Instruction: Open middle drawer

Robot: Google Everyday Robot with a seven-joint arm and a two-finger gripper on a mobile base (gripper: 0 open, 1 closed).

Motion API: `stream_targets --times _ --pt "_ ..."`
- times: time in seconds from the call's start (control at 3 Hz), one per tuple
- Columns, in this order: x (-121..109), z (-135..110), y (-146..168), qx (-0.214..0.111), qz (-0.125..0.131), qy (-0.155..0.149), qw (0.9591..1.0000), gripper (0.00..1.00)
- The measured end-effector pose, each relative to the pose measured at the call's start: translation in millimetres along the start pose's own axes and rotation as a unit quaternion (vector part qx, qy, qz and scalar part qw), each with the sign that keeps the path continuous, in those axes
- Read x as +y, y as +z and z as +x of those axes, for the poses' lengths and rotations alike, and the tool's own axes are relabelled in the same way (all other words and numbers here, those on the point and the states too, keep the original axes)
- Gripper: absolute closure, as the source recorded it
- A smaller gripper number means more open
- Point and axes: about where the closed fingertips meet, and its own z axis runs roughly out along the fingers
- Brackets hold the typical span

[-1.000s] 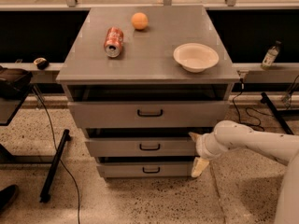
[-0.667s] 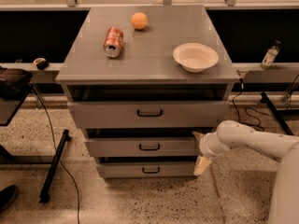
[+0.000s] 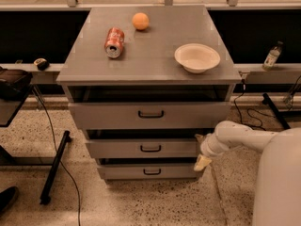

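Task's thing: the middle drawer (image 3: 141,149) sits between the tall top drawer (image 3: 141,114) and the low bottom drawer (image 3: 141,172), in the front of the grey cabinet.
Its handle: the small black bar handle (image 3: 150,148) is at the centre of the panel, and nothing touches it.
End effector: the end effector (image 3: 202,160) hangs at the right end of the middle drawer front, low, near the line between the middle and bottom drawers. It is well apart from the handle.
Its state: it is mostly open, but I cannot tell if it is closing. It does not appear to grasp anything.
Why it is there: I judge that the arm (image 3: 235,136) comes in from the right at drawer height. So it either works on the side edge of the front or must go left to the handle.
Progress: the drawer looks almost closed. A dark gap shows above its front, but how far out it stands is hard to say.
Tabletop (image 3: 155,69): it carries a red can (image 3: 114,42) lying on its side, an orange ball (image 3: 140,21) and a pale bowl (image 3: 197,58). The bowl is close to the front edge, but pulling a drawer should not disturb them.
Hidden or unclear: the pale tip of the end effector is a blur against the drawer corner, so contact is not certain. The robot body (image 3: 280,182) is cut off at the right and bottom edges.
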Motion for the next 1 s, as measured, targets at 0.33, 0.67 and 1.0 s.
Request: stream_targets --times 0.33,0.67,1.0 --pt "-1.2 -9.2 4.3 0.009 -0.007 -0.012 0.9999 0.28" --pt "0.4 -26.9 4.5 0.015 -0.012 -0.036 0.9991 0.21" --pt "8.7 -45.3 2.8 0.021 -0.02 -0.065 0.9975 0.23"
